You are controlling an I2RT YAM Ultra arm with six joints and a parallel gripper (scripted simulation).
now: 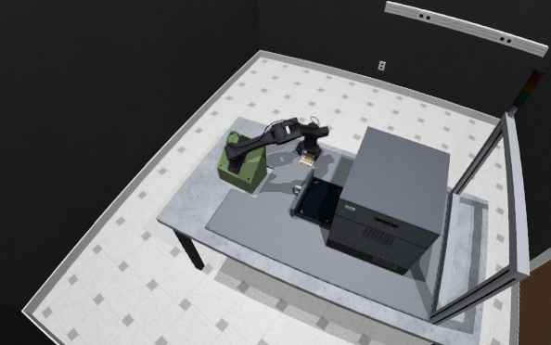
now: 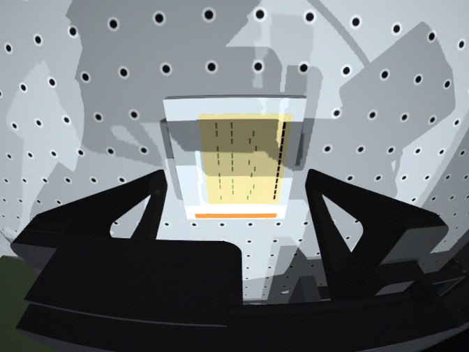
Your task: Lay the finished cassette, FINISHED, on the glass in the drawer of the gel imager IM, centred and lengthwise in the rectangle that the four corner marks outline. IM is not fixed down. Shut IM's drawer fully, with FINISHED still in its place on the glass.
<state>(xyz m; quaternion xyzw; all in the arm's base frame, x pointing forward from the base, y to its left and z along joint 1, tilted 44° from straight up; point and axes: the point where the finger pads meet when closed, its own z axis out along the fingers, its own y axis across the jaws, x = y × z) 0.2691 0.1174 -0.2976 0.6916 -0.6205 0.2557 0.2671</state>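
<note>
The finished cassette FINISHED is a clear plate with a yellow gel, dashed green and black lanes and an orange stripe. It lies flat on the perforated table top. It also shows small in the top view. My gripper hangs just above it, open wide, with one black finger on each long side and not touching it; in the top view the gripper stands behind the drawer. The gel imager IM is a grey box with its drawer pulled out, showing dark glass.
The green robot base stands at the table's left back. A grey mat covers the table in front of IM. An aluminium frame stands at the right edge of the table.
</note>
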